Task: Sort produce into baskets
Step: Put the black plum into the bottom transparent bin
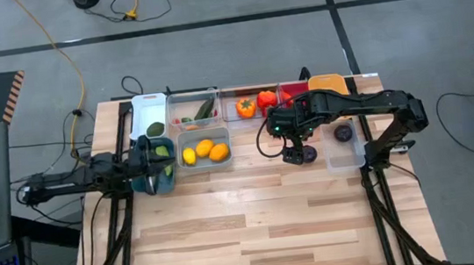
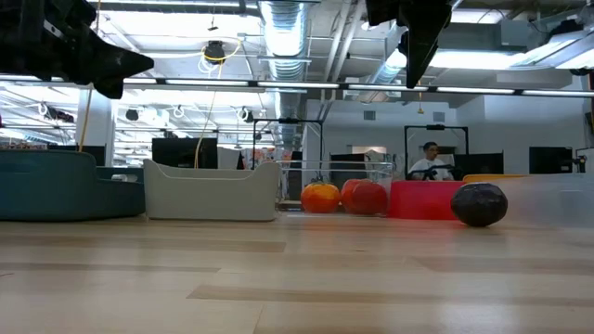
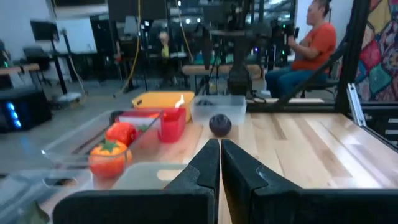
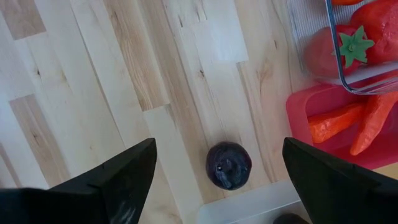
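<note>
A purple ball point(image 4: 228, 165) rests on the bare wood, also seen in the high view point(image 1: 308, 154) and the low view point(image 2: 479, 204). My right gripper point(image 4: 217, 149) hangs above it, open wide and pointing down, one finger to either side and well clear of the ball; it also shows in the high view point(image 1: 295, 148). My left gripper point(image 3: 219, 157) is shut and empty, held level above the teal tub point(image 1: 155, 178) at the table's left. A second purple ball point(image 1: 343, 133) lies in the clear tub point(image 1: 345, 155) to the right.
Tubs line the far edge: white point(image 1: 148, 106), clear with cucumbers point(image 1: 195, 110), clear with peppers point(image 1: 246, 107), red with carrots point(image 4: 336, 121), orange point(image 1: 327, 81). The grey-blue tub point(image 1: 205, 164) holds a lemon and two orange fruits. The near half of the table is bare wood. People sit in the room behind.
</note>
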You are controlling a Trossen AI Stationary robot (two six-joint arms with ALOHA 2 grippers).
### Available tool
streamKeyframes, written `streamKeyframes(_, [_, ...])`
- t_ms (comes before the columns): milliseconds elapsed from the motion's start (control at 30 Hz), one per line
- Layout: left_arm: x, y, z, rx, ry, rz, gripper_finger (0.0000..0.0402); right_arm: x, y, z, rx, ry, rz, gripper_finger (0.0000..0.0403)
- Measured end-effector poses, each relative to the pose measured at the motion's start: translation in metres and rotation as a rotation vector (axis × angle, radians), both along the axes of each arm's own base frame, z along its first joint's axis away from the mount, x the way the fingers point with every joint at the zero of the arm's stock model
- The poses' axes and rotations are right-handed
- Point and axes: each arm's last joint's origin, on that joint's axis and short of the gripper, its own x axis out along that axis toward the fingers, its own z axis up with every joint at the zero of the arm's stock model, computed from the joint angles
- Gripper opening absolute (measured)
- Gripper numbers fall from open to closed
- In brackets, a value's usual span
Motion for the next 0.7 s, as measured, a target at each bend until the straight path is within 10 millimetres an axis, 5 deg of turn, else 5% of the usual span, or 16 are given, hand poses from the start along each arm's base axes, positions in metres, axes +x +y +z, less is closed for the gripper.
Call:
streamKeyframes(500, [0.003, 0.0, -0.017, 0.09, 0.023, -0.001, 0.0002, -0.005, 0.0, -0.001, 0.003, 0.054, -0.013, 0.0392])
streamKeyframes(700, [0.003, 0.0, -0.017, 0.1, 0.024, -0.001, 0.0002, -0.007, 0.0, -0.016, 0.005, 0.108, -0.012, 0.0398])
